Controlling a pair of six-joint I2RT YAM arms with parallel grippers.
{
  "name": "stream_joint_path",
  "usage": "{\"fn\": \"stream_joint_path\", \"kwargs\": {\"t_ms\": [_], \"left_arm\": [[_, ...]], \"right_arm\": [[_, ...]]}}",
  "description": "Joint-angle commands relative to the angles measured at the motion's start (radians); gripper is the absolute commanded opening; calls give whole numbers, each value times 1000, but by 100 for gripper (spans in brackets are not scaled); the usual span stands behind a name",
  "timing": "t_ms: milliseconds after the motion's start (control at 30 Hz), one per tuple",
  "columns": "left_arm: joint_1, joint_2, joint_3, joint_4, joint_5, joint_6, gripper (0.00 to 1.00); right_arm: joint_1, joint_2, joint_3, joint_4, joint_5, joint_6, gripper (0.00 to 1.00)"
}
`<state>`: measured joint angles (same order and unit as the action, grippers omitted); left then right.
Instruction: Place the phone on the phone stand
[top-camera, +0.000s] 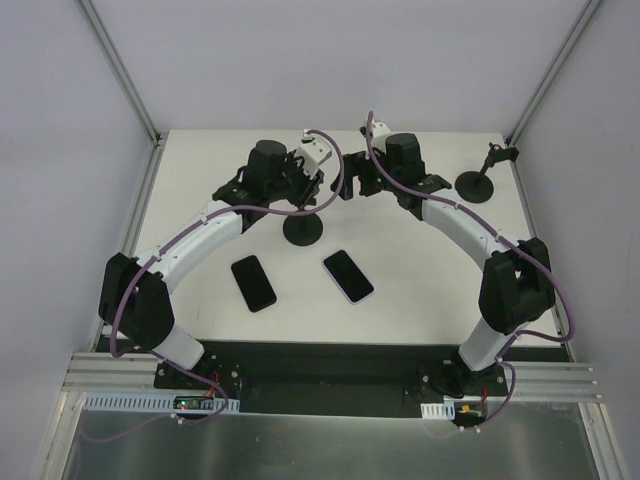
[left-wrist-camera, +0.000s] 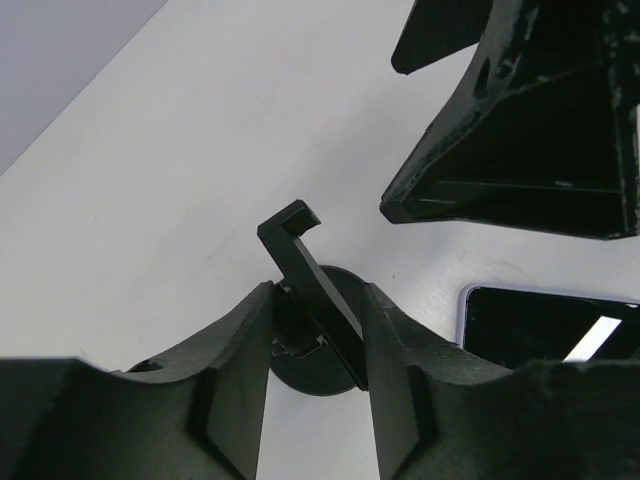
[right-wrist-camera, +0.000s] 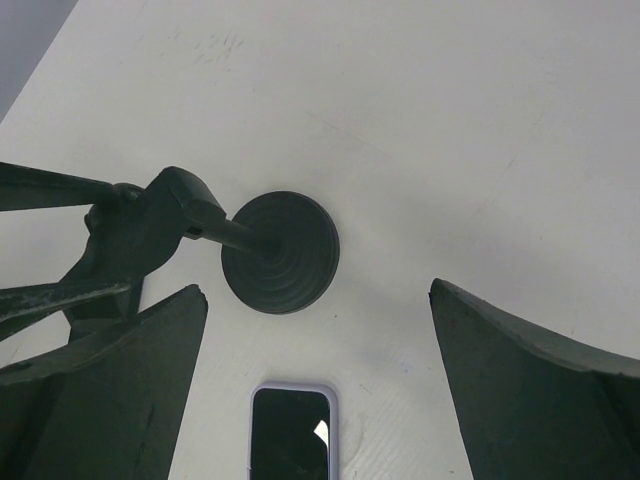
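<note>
A black phone stand (top-camera: 302, 230) rests on its round base mid-table, and its tilted cradle plate (left-wrist-camera: 305, 270) rises between my left fingers. My left gripper (top-camera: 312, 188) (left-wrist-camera: 318, 300) is closing on that cradle, both fingers touching its edges. A phone in a lilac case (top-camera: 348, 276) (right-wrist-camera: 292, 430) (left-wrist-camera: 550, 325) lies flat, screen up, just front-right of the stand. A second, black phone (top-camera: 253, 283) lies front-left of it. My right gripper (top-camera: 352, 185) (right-wrist-camera: 315, 290) hangs open above the table right of the stand, holding nothing. The stand's base (right-wrist-camera: 280, 252) lies below it.
A second black stand (top-camera: 478, 180) is at the back right near the table edge. The two grippers hang close together over the middle of the back half. White walls with metal posts close off the back and sides.
</note>
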<state>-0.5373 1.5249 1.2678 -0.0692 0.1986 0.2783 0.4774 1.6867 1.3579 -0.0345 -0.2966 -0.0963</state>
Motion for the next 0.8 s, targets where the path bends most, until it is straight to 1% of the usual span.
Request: {"fn": "stream_joint_path", "kwargs": {"t_ms": [0, 67, 133, 167, 267, 300, 367, 500, 533, 567, 633, 667, 700, 767], "left_arm": [[-3, 55, 30, -72, 15, 39, 32], [-3, 73, 45, -86, 33, 51, 28], [-1, 84, 61, -90, 65, 84, 20], [-3, 84, 62, -93, 114, 100, 17], [-1, 64, 42, -95, 198, 188, 8], [-1, 55, 27, -93, 217, 231, 6], [-1, 43, 22, -95, 229, 265, 4], [5, 53, 42, -90, 226, 282, 2], [5, 55, 45, -89, 229, 280, 2], [5, 55, 53, -83, 234, 266, 2], [5, 52, 64, -67, 245, 245, 6], [5, 47, 67, -66, 246, 221, 20], [3, 32, 65, -54, 240, 201, 30], [8, 12, 53, 3, 206, 139, 42]], "right_arm": [[-2, 2, 44, 4, -30, -23, 96], [-2, 5, 44, 4, -36, -23, 96], [-5, 7, 47, 4, -47, -26, 96], [-5, 7, 47, 4, -53, -29, 96], [-3, 8, 44, 2, -120, -69, 96], [-3, 8, 43, 2, -166, -100, 96], [-3, 8, 37, 1, -208, -126, 96], [-5, 4, 20, 30, -251, -134, 99], [-5, 4, 9, 30, -256, -117, 97], [-3, 4, 6, 79, -253, -106, 96], [-3, 5, -5, 108, -257, -82, 90], [-2, 5, -19, 142, -265, -76, 89], [0, 5, -25, 156, -274, -69, 87], [-3, 2, -34, 174, -266, -60, 86]]}}
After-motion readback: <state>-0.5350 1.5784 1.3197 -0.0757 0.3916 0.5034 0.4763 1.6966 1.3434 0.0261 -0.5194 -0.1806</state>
